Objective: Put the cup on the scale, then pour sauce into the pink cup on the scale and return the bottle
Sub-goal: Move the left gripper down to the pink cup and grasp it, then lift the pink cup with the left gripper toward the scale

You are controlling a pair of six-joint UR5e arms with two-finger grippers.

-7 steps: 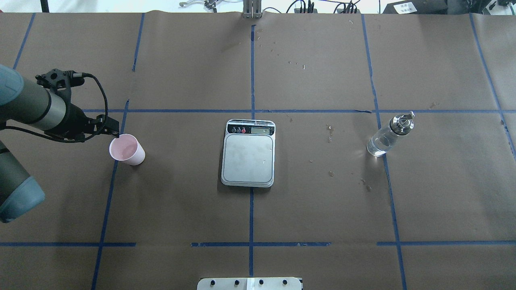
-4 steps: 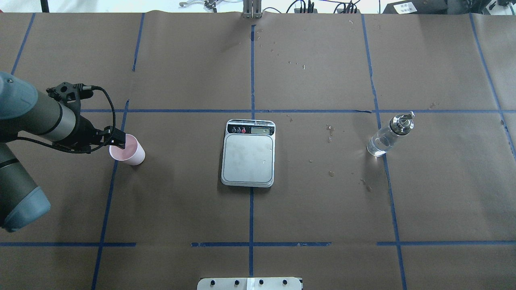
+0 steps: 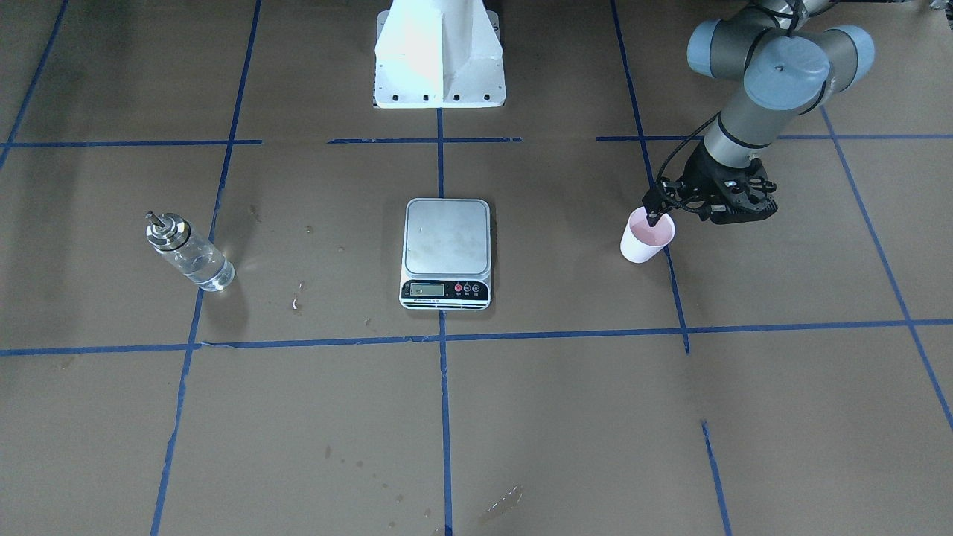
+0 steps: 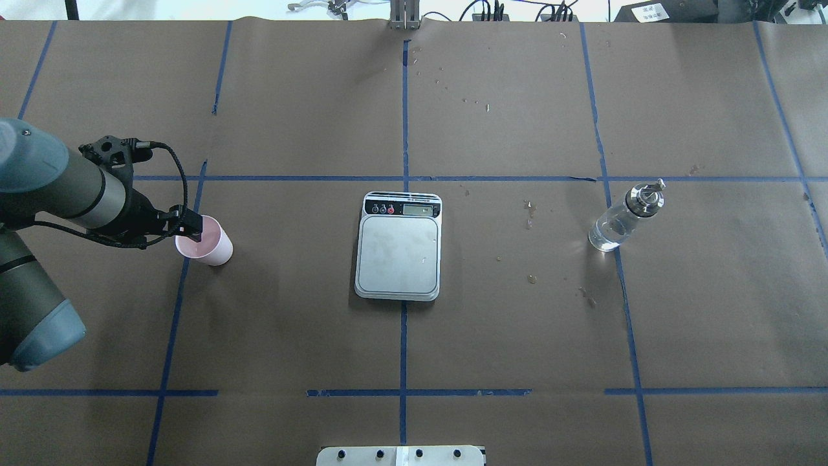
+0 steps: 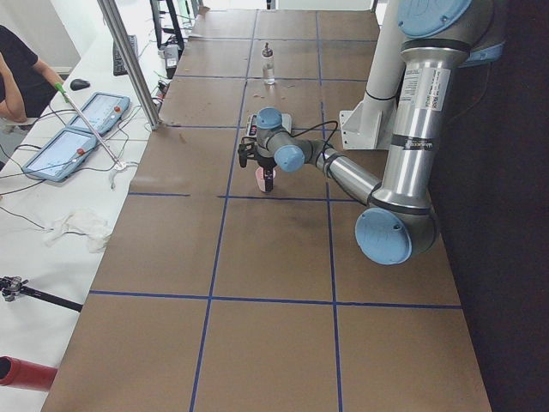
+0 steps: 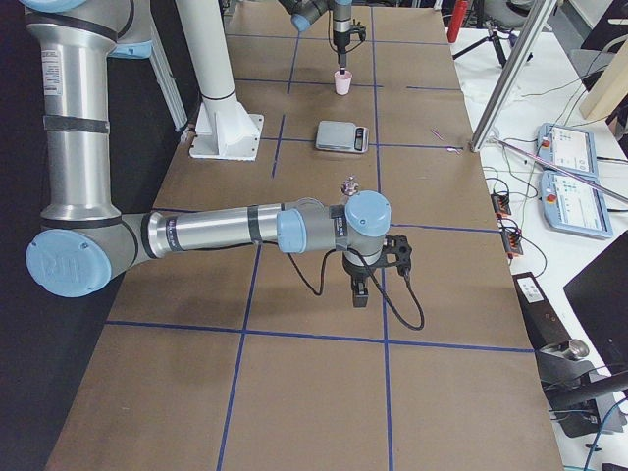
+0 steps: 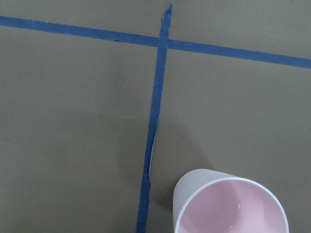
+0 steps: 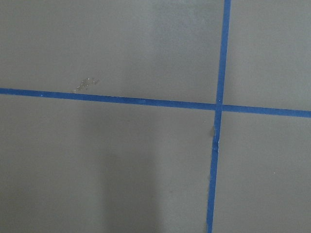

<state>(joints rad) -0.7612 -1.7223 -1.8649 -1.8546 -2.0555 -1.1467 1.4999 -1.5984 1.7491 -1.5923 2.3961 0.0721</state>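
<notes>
The pale pink cup [image 4: 212, 246] stands upright on the table's left side, also seen in the front view [image 3: 645, 244] and the left wrist view [image 7: 228, 206]. My left gripper [image 4: 192, 226] is low over the cup's near-left rim, with its fingers still above it; the jaws look open. The scale [image 4: 399, 254] lies at the table's middle, its platform bare. The clear glass bottle [image 4: 620, 220] with a metal cap stands at the right. My right gripper [image 6: 359, 294] hangs over bare table far from the bottle; I cannot tell if it is open or shut.
Brown paper with blue tape lines [image 4: 403, 116] covers the table. Small wet spots [image 4: 530, 210] lie between scale and bottle. The robot's white base [image 3: 439, 52] stands on the near side of the scale. Tablets [image 5: 81, 129] and an operator are beyond the table's edge.
My left gripper has moved right and down a little, closer over the cup's rim. The cup, scale and bottle have not moved.
</notes>
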